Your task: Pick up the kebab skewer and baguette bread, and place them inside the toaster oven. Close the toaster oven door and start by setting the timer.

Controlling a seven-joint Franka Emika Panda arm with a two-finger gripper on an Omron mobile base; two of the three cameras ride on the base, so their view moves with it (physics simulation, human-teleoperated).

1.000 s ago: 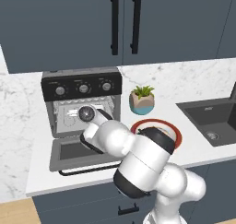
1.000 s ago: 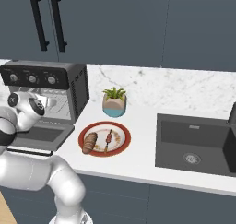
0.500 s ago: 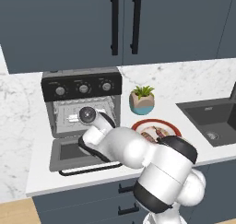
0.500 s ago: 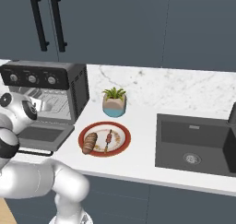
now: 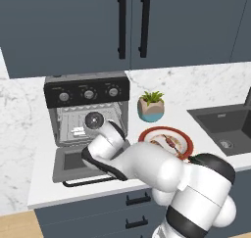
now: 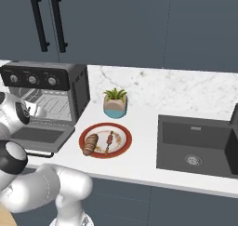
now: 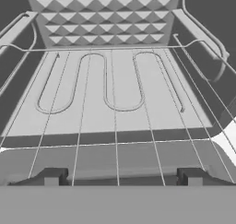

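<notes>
The kebab skewer [image 6: 109, 141] lies on a red-rimmed plate [image 6: 122, 148] at centre-left of the right base view, with the baguette bread [image 6: 90, 144] just beside it on the same plate, nearer the frame's left. In the left base view the skewer [image 5: 170, 143] shows at centre-right on the plate [image 5: 182, 138], whose lower part is hidden behind the arm; the bread cannot be made out there.

The toaster oven [image 5: 86, 112] stands at centre-left of the left base view, three knobs across its black top panel. The toaster oven door [image 5: 68, 162] hangs open, folded down toward the front edge of the bench [image 5: 29, 129]. In the right base view the oven [image 6: 78, 83] sits at upper left with its door [image 6: 44, 136] lowered below it.

The hand [image 7: 122, 176] points into the oven cavity. In the hand view its fingertips [image 7: 51, 176] stand wide apart at the bottom of the frame, with nothing between them. Ahead of them lie the wire rack [image 7: 115, 144], a looped heating element and a patterned back wall. The hand holds nothing.

A potted plant [image 6: 115, 103] stands behind the plate, near the oven's side. A dark sink [image 6: 195, 143] occupies the right of the right base view, well apart from the plate. Dark cabinets [image 5: 162, 21] with black handles fill the upper frame.
</notes>
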